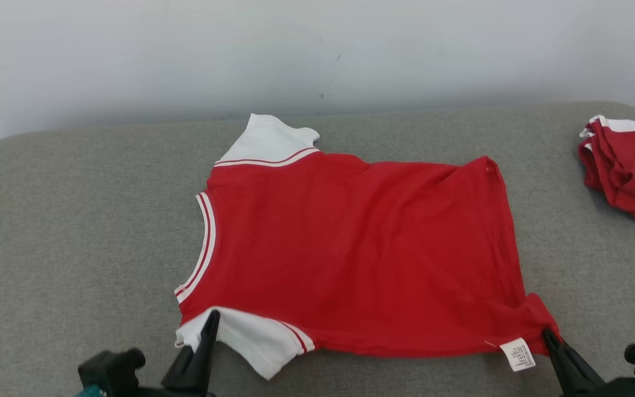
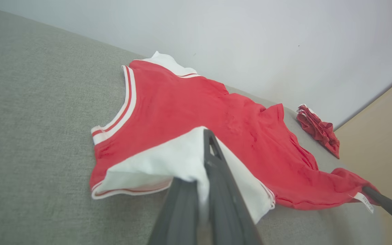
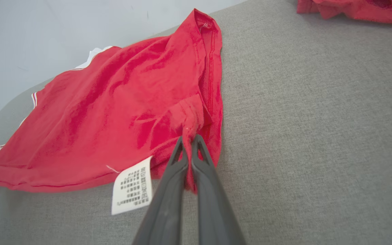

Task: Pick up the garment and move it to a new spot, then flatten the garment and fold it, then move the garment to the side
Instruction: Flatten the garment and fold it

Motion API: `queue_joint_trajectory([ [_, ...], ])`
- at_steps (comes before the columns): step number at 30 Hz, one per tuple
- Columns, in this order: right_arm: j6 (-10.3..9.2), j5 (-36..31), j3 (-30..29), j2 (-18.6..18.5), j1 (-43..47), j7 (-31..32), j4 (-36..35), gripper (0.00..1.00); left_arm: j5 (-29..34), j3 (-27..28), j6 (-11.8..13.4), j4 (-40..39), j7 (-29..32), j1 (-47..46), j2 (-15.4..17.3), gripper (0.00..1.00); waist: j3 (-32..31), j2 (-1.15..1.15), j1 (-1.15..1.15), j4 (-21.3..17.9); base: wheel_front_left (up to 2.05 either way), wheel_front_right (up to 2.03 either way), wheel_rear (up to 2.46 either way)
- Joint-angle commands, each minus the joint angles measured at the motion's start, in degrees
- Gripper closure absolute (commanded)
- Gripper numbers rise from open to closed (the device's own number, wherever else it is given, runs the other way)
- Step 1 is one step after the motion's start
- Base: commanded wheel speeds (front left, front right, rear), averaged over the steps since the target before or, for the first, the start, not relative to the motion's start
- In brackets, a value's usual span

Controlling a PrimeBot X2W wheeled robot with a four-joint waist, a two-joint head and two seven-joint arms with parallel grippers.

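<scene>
I'm looking at a grey fabric surface (image 1: 64, 231) against a pale wall (image 1: 317, 49). The red garment (image 1: 350, 248) lies spread mid-surface; my left gripper (image 1: 212, 324) pinches its white sleeve (image 1: 251, 336), right gripper (image 1: 548, 335) its hem corner. Another red pile (image 1: 626, 171) sits far right.

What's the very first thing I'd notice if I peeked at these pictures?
A red shirt with white sleeves, spread flat in the middle of the grey cushion. The left gripper pinches its near white sleeve, and the right gripper pinches the hem corner beside a white label. A crumpled red pile sits at the far right.
</scene>
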Motion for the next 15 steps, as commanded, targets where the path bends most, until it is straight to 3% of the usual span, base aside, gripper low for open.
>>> queue_joint_trajectory([
  [1,-0.12,-0.43,0.17,0.17,-1.24,0.21,0.29,1.0,0.71,0.02,-0.35,0.47,0.36,-1.75,0.5,1.0,1.04,0.0,0.0,-0.73,0.0,0.0,0.0],
  [9,-0.12,-0.75,2.24,-0.57,-10.66,0.27,4.54,1.0,0.63,1.05,-2.15,6.58,2.82,-13.08,1.65,1.0,6.34,0.0,0.0,-2.33,0.0,0.0,0.0],
  [15,-0.12,0.11,4.4,-0.7,-19.16,-2.24,11.97,1.0,1.17,0.58,-4.0,15.71,3.12,-22.02,1.01,1.0,8.54,0.0,0.0,-2.64,0.0,0.0,0.0],
])
